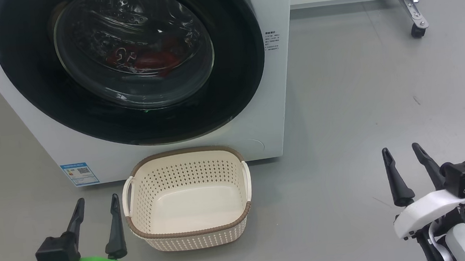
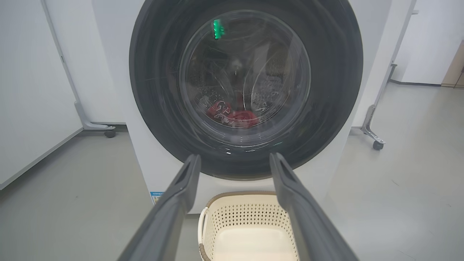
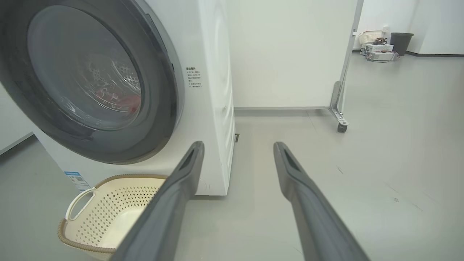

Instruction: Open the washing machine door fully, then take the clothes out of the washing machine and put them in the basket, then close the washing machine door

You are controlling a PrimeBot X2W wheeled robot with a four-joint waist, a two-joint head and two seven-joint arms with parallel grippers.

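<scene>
Left pincer [image 1: 97, 199]: low at left, just beside the basket, fingers spread wide, holding nothing. Washing machine door [image 1: 236, 83]: shut against the washing machine [image 1: 285, 100]. The red clothes [image 1: 153, 59] lie in the drum behind the glass. Basket [image 1: 183, 152]: on the floor just before the machine, below the door, empty. Right pincer [image 1: 400, 148]: far right, spread wide, empty.

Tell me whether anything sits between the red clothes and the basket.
Yes. The washing machine door is shut, and the clothes lie behind its glass. The basket stands empty on the floor just below the door; nothing else visible lies between them.
</scene>
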